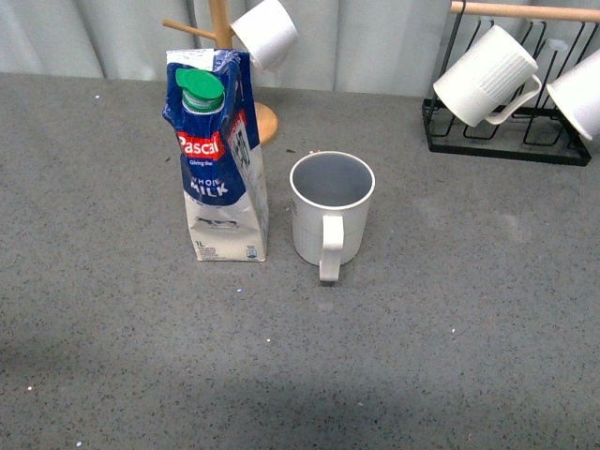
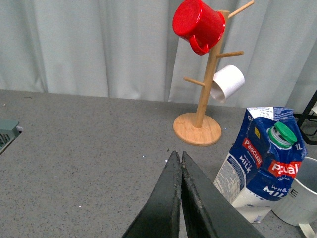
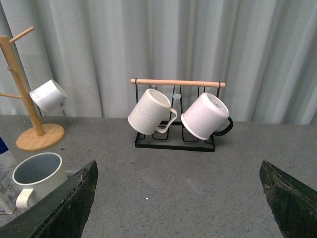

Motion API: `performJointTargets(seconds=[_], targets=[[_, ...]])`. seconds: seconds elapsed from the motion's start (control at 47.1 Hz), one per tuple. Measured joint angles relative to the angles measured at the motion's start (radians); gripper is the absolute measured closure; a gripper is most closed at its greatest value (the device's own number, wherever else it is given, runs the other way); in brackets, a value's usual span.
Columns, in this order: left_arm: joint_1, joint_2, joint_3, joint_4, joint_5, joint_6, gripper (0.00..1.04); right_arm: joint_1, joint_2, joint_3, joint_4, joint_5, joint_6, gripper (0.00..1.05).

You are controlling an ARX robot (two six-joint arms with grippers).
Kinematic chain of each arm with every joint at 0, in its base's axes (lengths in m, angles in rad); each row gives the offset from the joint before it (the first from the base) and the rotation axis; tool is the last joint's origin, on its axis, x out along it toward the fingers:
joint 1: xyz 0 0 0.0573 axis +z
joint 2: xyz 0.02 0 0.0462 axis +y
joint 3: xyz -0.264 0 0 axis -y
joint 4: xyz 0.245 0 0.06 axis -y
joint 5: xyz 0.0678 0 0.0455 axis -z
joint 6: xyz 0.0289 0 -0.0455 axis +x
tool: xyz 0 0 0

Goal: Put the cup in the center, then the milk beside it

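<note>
Cup mid-table, upright | milk at its 9 o'clock, just beside, upright | left claw clenched, empty, nearer milk | right claw released, empty

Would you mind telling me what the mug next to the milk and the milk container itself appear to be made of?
The cup looks like glazed ceramic: thick walls, smooth white outside, matte grey-blue inside, though enamel can't be ruled out. The milk is a printed, coated paperboard carton, creased and dented near the top, with a green plastic-looking cap.
</note>
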Motion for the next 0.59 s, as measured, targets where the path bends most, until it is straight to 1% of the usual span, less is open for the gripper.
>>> performJointTargets(seconds=[0.404, 0.595], targets=[[0.000, -0.267, -0.030, -0.224, 0.002, 0.000, 1.01, 0.000, 0.000, 0.000, 0.000, 0.000, 0.000, 0.09], [0.000, -0.428, -0.030, -0.372, 0.002, 0.000, 1.01, 0.000, 0.000, 0.000, 0.000, 0.000, 0.000, 0.09]])
